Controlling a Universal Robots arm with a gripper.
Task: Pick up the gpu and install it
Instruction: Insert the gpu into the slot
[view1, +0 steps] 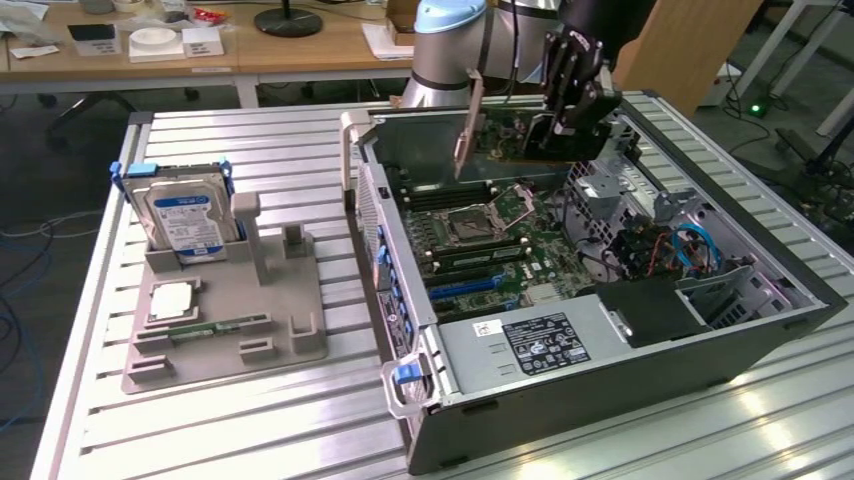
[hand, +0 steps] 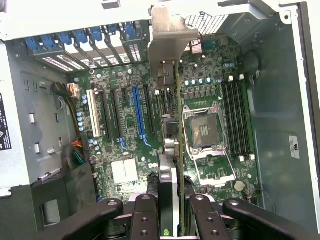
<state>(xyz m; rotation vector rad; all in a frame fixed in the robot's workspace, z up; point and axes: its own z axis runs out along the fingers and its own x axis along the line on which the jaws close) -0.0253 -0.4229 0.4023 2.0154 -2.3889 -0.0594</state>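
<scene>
Work surface: a ribbed aluminium table (view1: 267, 150) is carrying two items directly on its slats. Toward the exterior view's left, a grey moulded holder tray (view1: 274, 300) is lying flat. Just beside it, toward the exterior view's right, an open computer case (view1: 601, 385) is lying on its side (open face up, motherboard exposed) and taking up most of that half. The two are sitting close together, with a narrow strip of bare slats showing between them.
</scene>
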